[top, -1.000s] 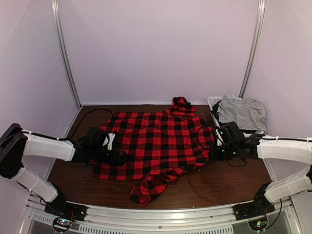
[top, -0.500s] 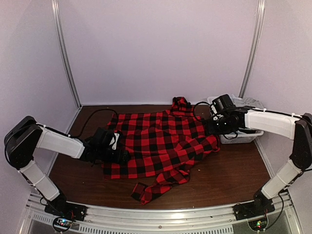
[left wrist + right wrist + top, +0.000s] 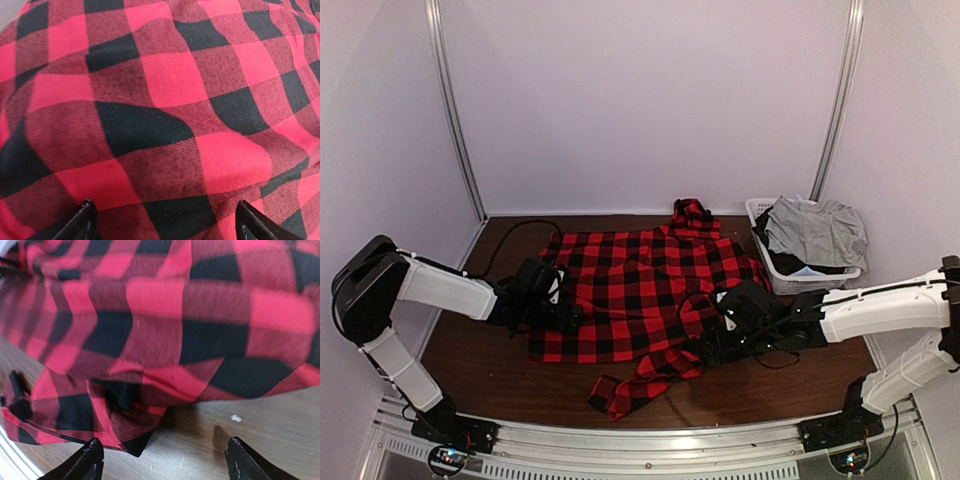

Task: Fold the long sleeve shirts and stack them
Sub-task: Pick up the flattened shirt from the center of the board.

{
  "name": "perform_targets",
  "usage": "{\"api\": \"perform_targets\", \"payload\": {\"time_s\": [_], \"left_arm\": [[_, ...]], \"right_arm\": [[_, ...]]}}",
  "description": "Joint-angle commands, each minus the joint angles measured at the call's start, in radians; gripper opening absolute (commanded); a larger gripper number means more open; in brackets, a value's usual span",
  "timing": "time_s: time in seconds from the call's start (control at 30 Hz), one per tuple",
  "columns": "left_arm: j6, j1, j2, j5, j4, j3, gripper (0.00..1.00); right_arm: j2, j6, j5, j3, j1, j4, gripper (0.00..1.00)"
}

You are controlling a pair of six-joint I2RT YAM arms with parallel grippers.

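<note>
Right now, the red-and-black buffalo-check flannel shirt lies spread across the middle of the brown wooden counter. Its collar points to the right, and one crumpled sleeve trails toward the near edge. Your left gripper sits low at the shirt's left border, on the side of the counter's left edge. In the left wrist view its dark fingertips stand wide apart at the bottom of the frame, with wavy check cloth filling everything beyond them and nothing gripped. Your right gripper is down at the shirt's near-right part, by the rumpled sleeve. In the right wrist view, which is somewhat blurred, its fingertips are likewise spread wide, holding nothing, with bare wood just ahead of them and the crumpled sleeve and shoulder beyond that. You also have a white plastic mesh basket in the far right corner, with a grey garment heaped in it over something dark. The shirt's right side ends just beside that basket.
</note>
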Motion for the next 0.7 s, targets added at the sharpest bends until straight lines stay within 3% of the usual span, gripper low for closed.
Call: {"api": "perform_targets", "payload": {"time_s": [0.0, 0.23, 0.3, 0.37, 0.53, 0.67], "left_arm": [[0.012, 0.001, -0.094, -0.022, -0.031, 0.007, 0.98], [0.03, 0.001, -0.175, -0.007, -0.068, 0.007, 0.98], [0.04, 0.001, -0.19, 0.005, -0.086, 0.01, 0.98], [0.048, 0.001, -0.205, 0.018, -0.117, 0.017, 0.98], [0.045, -0.002, -0.269, 0.125, -0.161, -0.012, 0.97], [0.023, -0.049, -0.346, 0.185, -0.204, -0.069, 0.97]], "right_arm": [[0.079, 0.094, 0.013, -0.024, 0.049, 0.133, 0.85], [0.175, 0.08, -0.009, -0.029, 0.059, 0.206, 0.74], [0.193, 0.073, -0.03, -0.033, 0.058, 0.228, 0.62], [0.2, 0.061, -0.048, -0.021, 0.063, 0.208, 0.42], [0.097, 0.044, -0.023, 0.044, 0.09, 0.024, 0.03], [-0.01, 0.019, 0.021, 0.136, 0.091, -0.217, 0.0]]}}
